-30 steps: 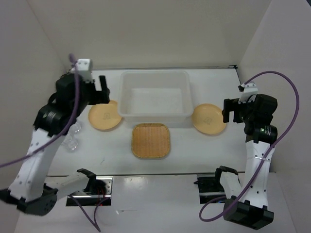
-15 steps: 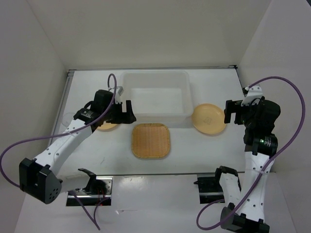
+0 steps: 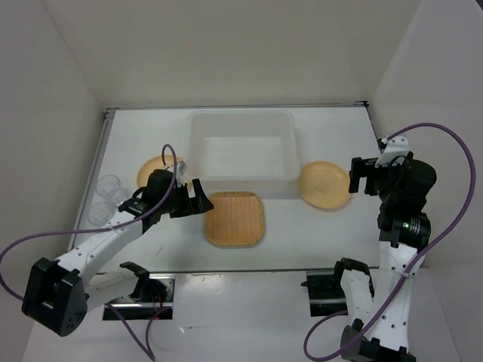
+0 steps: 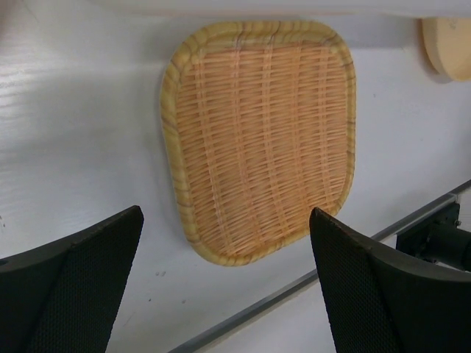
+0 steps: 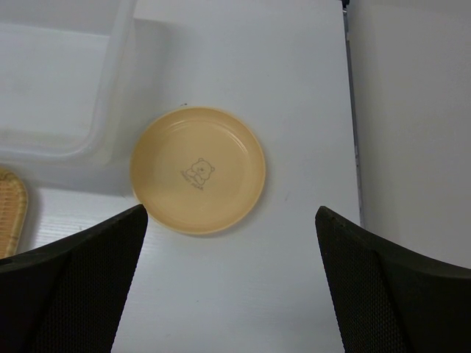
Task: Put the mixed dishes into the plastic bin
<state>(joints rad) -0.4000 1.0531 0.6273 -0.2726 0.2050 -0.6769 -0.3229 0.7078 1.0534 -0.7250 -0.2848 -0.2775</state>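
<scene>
White table (image 3: 143,128) carried the plastic bin (image 3: 240,154) at far centre. Woven plate (image 3: 235,218) lay just near of it, with the left tool (image 3: 201,197) released at its left edge. Right tool (image 3: 355,175) was released beside the right round plate (image 3: 324,185). Two clear cups (image 3: 106,185) stood far left.

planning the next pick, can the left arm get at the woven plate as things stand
Probably yes. The left gripper is open right beside the woven plate, which lies flat with nothing on it. The wrist view frames it between the fingers. Only the bin crowds its far edge.
</scene>
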